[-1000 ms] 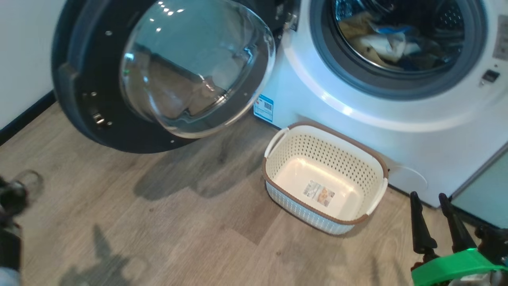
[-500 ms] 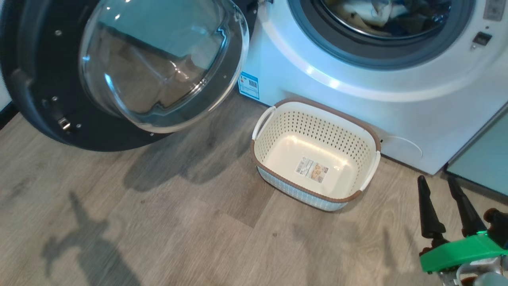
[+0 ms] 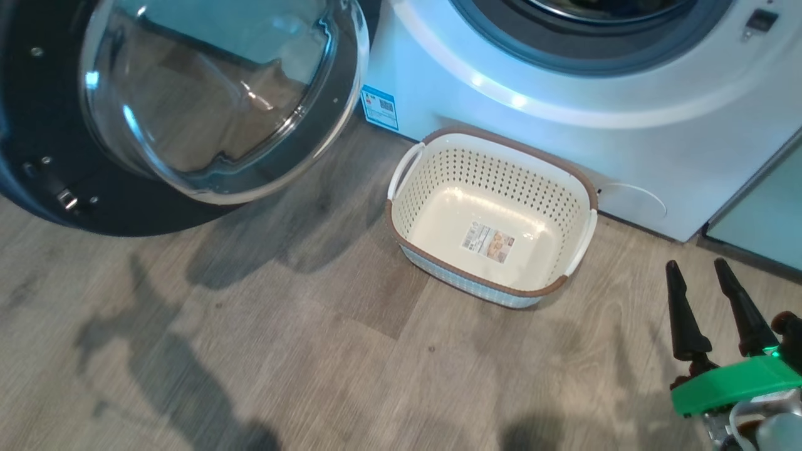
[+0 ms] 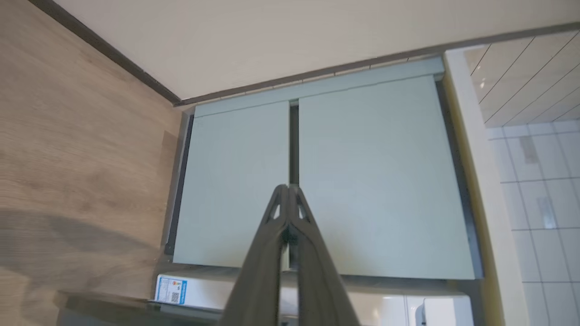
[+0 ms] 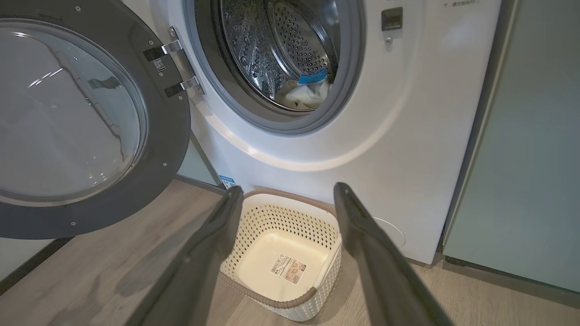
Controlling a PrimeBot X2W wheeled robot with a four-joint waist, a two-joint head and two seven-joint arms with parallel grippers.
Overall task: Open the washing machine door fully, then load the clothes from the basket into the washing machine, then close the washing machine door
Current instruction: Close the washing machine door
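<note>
Washing machine [image 3: 564, 150] at twelve o'clock, door [image 3: 37, 125] standing wide at ten. Basket [image 3: 476, 175] on the floor [image 3: 282, 351] just before it, centre. Clothes [image 5: 301, 95] lie in the drum [image 5: 290, 40]. Right gripper [image 3: 696, 266], at four, gapes, holding nothing; left gripper [image 4: 287, 188] pressed together, empty.

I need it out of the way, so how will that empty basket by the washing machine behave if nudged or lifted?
The basket is empty perforated plastic, so it is probably very light to lift. On the smooth floor a nudge would likely slide it rather than tip it, since it sits low and wide. It looks moulded and fairly stiff, so it should keep its shape.
</note>
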